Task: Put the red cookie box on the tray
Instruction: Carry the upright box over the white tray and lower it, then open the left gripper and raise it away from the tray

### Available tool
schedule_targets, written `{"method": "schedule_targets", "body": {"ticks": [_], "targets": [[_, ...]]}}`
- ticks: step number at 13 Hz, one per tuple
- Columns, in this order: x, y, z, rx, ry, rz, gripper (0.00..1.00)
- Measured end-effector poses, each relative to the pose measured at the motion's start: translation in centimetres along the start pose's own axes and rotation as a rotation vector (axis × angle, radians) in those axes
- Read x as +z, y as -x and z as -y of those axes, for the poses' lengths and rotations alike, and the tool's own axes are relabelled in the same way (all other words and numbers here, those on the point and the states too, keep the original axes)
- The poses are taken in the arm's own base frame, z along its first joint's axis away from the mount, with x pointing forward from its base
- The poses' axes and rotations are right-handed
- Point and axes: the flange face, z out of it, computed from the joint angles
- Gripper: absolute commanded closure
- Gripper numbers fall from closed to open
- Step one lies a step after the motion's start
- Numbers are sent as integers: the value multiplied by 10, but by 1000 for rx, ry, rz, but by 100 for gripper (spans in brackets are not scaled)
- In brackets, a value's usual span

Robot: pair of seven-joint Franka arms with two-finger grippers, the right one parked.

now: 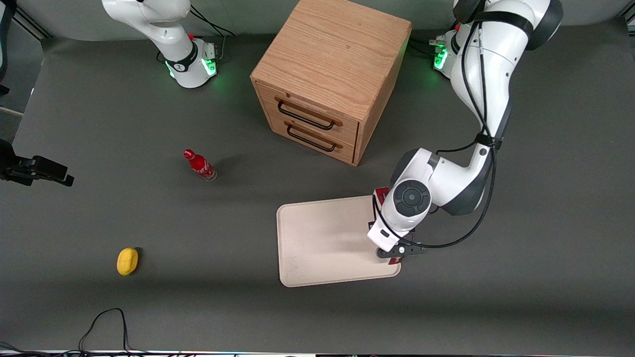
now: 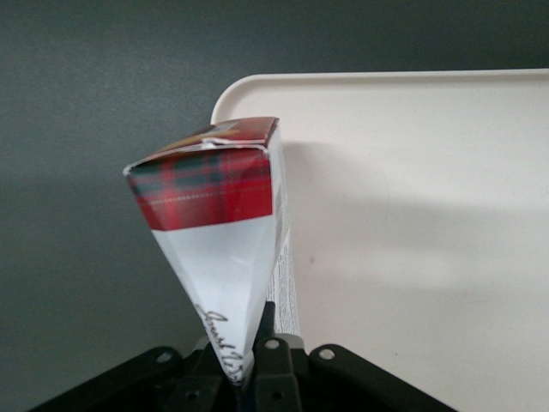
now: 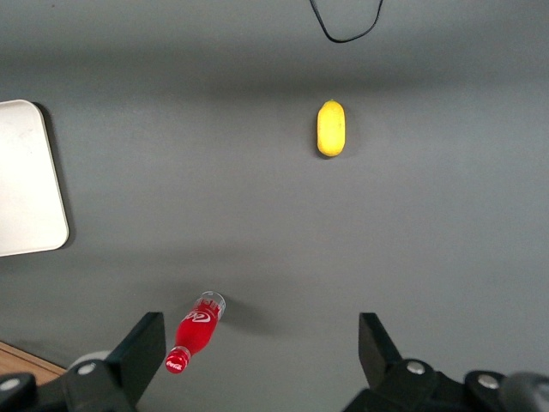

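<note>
I see the gripper [image 2: 244,378] clamped on the white end of the red cookie box [image 2: 214,215], holding it over the edge of the cream tray [image 1: 322,238] on the side toward the working arm's end of the table.

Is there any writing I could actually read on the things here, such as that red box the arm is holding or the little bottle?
Red cookie box, held in the gripper over the tray edge: cursive script on its white end and fine print down one side, both unreadable.
Red bottle: white script logo, too small to read with certainty.
Drawer cabinet and yellow object: no text.
</note>
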Motion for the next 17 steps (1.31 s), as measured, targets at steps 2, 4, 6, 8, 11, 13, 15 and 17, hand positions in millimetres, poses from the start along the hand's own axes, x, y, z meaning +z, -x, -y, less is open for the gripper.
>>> {"method": "schedule_targets", "body": {"ticks": [2,4,6,8,11,13,15,17], "targets": [[6,-1,-4,2,12,-14,100],[13,0,-5,3,10,-11,1],[15,0,-5,6,10,-15,0],[11,-2,-10,10,30,-49,0],[-4,-12,-1,-4,33,-89,0],[-44,-21,14,-34,36,-125,0],[-101,-29,53,-91,21,-136,0],[-161,-27,114,-79,-22,-119,0]]}}
